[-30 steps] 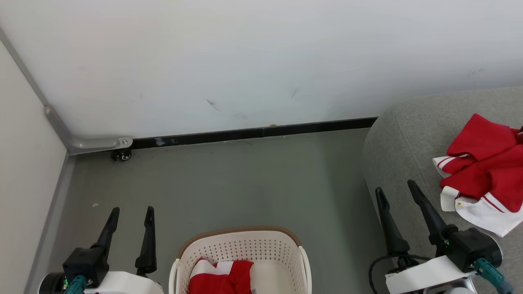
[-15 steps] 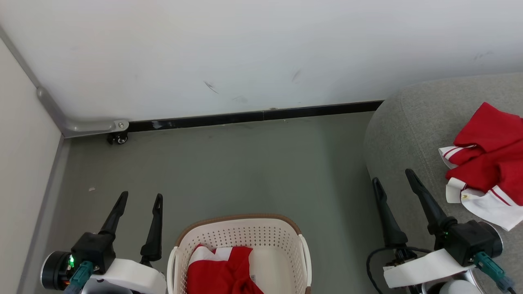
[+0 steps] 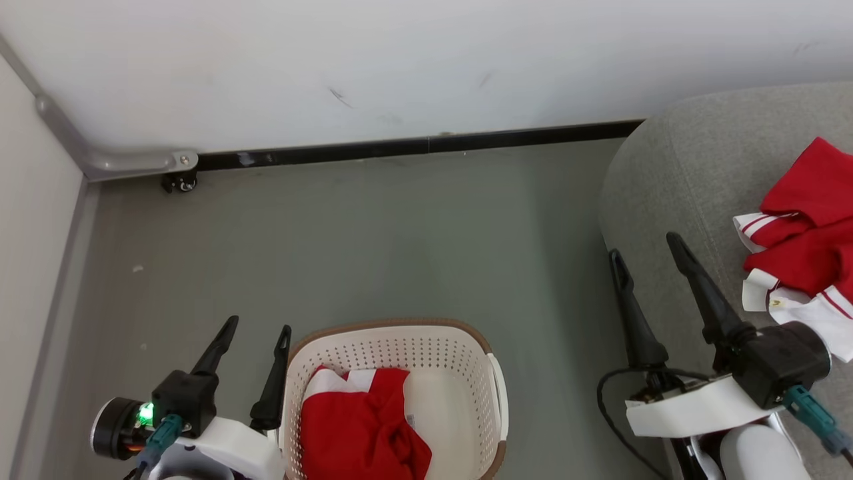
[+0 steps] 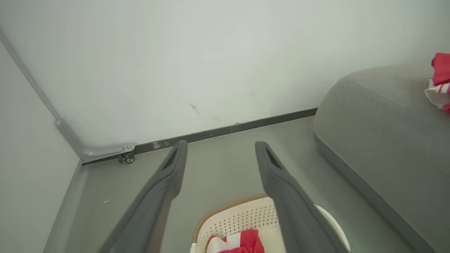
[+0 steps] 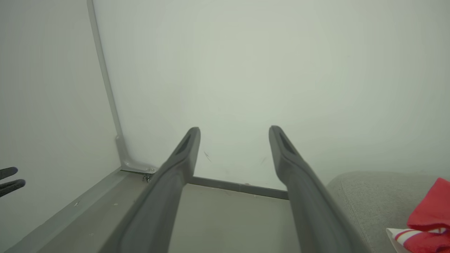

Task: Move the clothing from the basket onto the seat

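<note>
A: Clothing check: one red, white-trimmed jersey (image 3: 360,427) crumpled in cream perforated plastic basket (image 3: 400,328); second red jersey heap (image 3: 806,220) on grey upholstered sofa (image 3: 673,173).

B: Judged step: reach for next pick. Both spread, empty: left hand (image 3: 258,328) just beside basket rim, right hand (image 3: 643,243) near sofa edge. Next: lower left hand, pinch a fold. Versus one second back: view tilted down, left hand closer to rim.

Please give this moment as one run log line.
left gripper: open, empty | right gripper: open, empty | basket: holds red jersey | seat: red-white clothing on it
</note>
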Controlling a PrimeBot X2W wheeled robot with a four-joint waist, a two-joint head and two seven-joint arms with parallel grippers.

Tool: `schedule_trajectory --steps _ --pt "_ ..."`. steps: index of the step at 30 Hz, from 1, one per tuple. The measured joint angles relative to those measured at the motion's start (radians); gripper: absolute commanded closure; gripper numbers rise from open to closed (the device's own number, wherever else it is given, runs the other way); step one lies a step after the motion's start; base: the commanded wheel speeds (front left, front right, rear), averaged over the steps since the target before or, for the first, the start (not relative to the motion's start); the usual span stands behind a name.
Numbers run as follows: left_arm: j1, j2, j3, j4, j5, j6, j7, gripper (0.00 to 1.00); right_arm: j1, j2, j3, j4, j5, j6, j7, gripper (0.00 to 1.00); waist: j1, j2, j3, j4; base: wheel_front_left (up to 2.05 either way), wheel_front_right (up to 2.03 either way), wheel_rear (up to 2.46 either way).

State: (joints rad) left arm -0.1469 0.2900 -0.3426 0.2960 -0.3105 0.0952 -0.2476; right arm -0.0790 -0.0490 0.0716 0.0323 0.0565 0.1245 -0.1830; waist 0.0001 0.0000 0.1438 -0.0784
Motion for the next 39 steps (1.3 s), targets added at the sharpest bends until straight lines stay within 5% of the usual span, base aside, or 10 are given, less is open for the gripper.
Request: schedule_trajectory --steps 39 --pt "-0.24 -0.041 -0.158 0.315 0.118 -0.099 0.038 0.0 -0.198 0.0 -0.062 -0.131 -0.012 0.0 -0.003 0.0 0.0 0.0 0.343 -0.047 0.0 0.0 0.0"
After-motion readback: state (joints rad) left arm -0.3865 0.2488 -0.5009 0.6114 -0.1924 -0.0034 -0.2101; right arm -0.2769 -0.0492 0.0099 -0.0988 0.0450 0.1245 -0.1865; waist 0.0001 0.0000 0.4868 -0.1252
